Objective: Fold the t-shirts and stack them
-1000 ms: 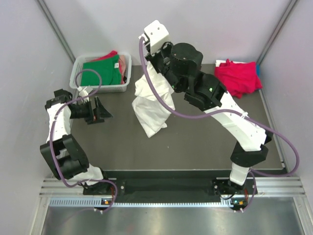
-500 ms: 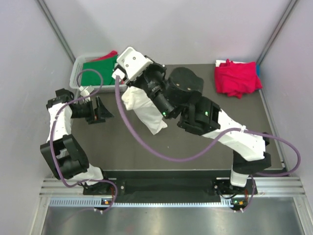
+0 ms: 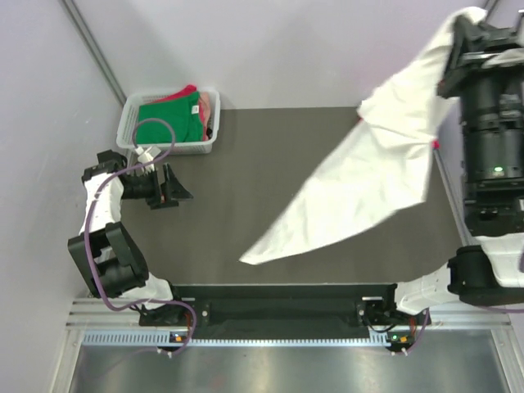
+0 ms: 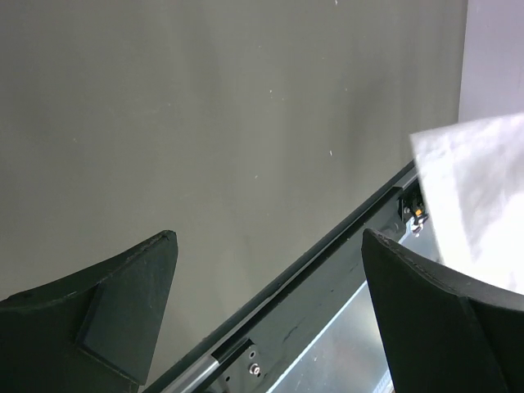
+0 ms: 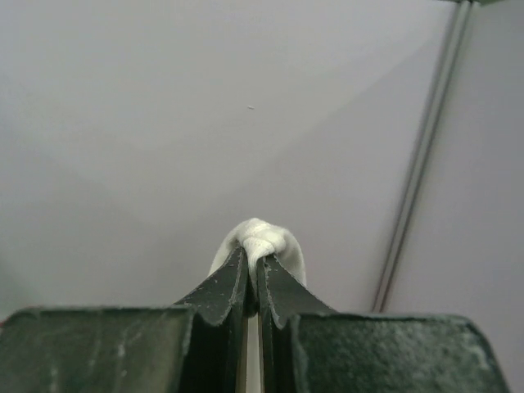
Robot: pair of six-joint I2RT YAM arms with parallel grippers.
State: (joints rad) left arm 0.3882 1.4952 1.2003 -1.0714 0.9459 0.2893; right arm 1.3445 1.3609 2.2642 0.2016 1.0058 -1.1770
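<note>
Pale lilac walls close in a dark grey matte table [image 3: 246, 188], with a metal rail running along its near edge. At the far left corner sits a white slatted basket [image 3: 124, 131] holding a folded green t-shirt [image 3: 164, 123] with red t-shirts [image 3: 187, 90] tucked behind it.

The left gripper [image 3: 168, 187] hangs low by the left edge, just in front of the basket, its jaws spread wide with nothing between them. The left wrist view shows bare table between the two dark fingers.

The right gripper [image 3: 463, 24] is raised high over the far right corner. Its fingers are pinched tight on a bunched fold of the white t-shirt [image 3: 368, 180], and the right wrist view shows the cloth bulging out above the fingertips. From there the shirt fans out like a sail, slanting down across the right half of the table to a point near the middle of the near edge.

A second ago the same shirt hung as a narrow bundle over the far middle of the table. Half a second ago the right arm had swung it left, close to the basket. Now it has swept right and upward. The red pile at the far right corner, in plain view before, is nearly all hidden behind the white cloth. The left gripper and the basket have barely shifted.
</note>
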